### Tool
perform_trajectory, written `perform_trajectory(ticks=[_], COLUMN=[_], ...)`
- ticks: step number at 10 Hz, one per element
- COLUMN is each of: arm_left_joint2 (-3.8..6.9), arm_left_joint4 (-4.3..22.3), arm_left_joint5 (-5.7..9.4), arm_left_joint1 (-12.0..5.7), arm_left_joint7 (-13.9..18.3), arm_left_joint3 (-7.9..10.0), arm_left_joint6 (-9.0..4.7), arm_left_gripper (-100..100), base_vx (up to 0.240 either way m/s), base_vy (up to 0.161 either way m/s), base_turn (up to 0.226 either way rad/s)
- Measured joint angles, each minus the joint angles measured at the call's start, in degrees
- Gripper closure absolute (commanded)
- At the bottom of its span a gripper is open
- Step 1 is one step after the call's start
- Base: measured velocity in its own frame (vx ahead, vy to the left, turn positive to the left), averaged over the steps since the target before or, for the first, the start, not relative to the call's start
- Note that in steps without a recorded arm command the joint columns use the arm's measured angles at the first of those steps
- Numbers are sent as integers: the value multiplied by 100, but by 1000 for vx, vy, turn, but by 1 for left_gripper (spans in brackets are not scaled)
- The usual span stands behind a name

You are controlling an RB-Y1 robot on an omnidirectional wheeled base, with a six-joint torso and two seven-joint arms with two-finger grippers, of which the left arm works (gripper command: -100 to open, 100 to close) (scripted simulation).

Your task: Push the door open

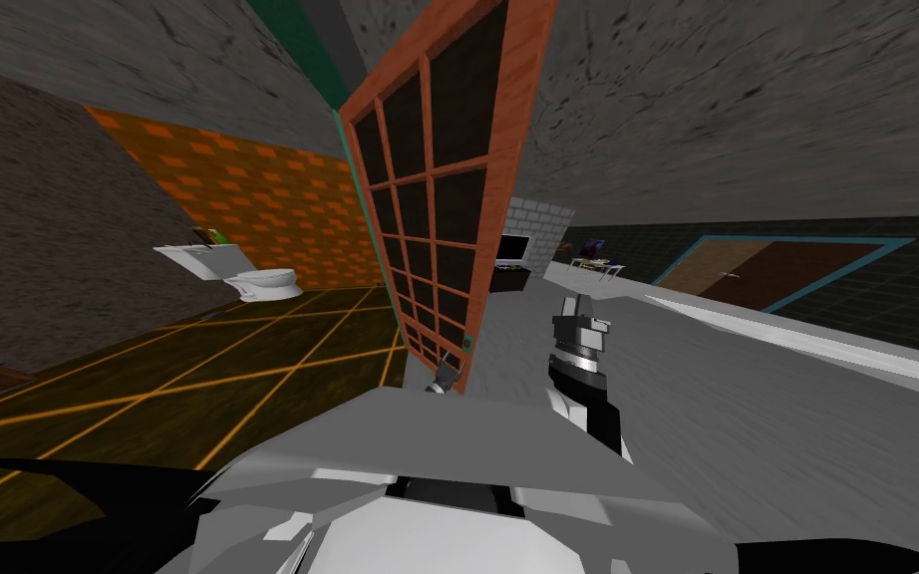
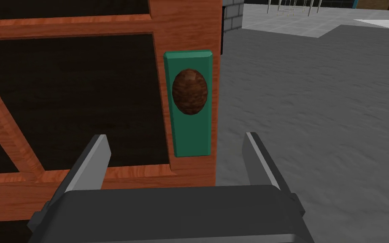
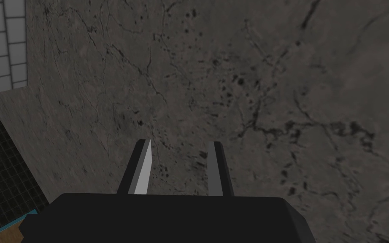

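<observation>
Left gripper [image 2: 174, 136] spread, facing knob [image 2: 190, 91] at door [image 2: 185, 25] free edge.

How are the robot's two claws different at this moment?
The left claw has its fingers spread wide; the right claw has its fingers much closer together. The left claw is close up to the door, at its free edge, aimed just below the brown knob; the right claw is off to the side, away from the door. Both hold nothing.
</observation>
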Motion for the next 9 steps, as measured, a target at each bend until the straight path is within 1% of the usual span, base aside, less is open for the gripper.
perform_trajectory(ticks=[3,4,5,7,9], arm_left_joint2=[-50,-79,-82,-80,-78], arm_left_joint4=[30,79,82,76,84], arm_left_joint5=[9,9,6,12,8], arm_left_joint1=[-37,-63,-52,-78,-66], arm_left_joint7=[-19,-16,-17,-19,-20], arm_left_joint3=[67,85,80,97,84], arm_left_joint6=[15,4,-16,1,15], arm_left_gripper=[-100,-100,100,100,100], base_vx=[225,102,-25,-27,-13], base_vy=[-154,-52,4,20,7], base_turn=[-35,28,-16,-13,4])
